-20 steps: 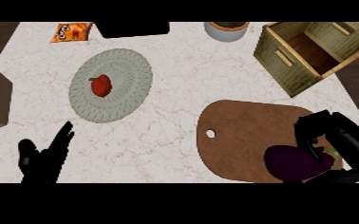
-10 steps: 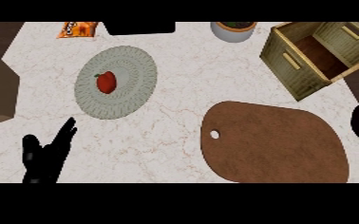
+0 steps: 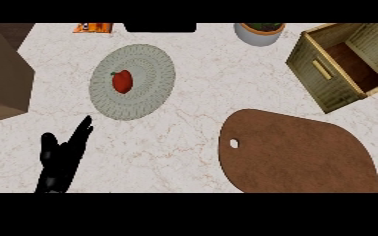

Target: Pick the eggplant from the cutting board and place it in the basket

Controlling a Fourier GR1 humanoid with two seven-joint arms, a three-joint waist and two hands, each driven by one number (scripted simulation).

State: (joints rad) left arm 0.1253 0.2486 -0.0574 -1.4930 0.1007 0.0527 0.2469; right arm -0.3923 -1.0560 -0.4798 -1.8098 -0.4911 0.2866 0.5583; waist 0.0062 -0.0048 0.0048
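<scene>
- cutting board: brown, rounded, with a small hanging hole at its left end; it lies at the near right of the counter and its top carries nothing.
- eggplant: not visible anywhere in the head view; it is not on the board, and the part of the basket that shows does not contain it. its location cannot be told.
- basket: a slatted wooden box at the far right, just beyond the board's far edge, cut off by the right border. the opening faces up and the visible interior holds nothing.
- right hand: not in view, so its state cannot be reported.
- left hand: at the near left, fingers straight and held up, thumb apart, holding nothing; resting.
- task status, as a judgement: the pick appears done, since the board is bare; placement in the basket is not confirmed by this view.
- other items: a round grey plate at the far left centre carries a red fruit; a grey pot stands at the far edge; an orange packet lies at the far left corner.
- open room: bare counter separates plate and board. the route from board to basket is short, with only the basket's near wall to pass over. the pot is well apart from that route.
</scene>
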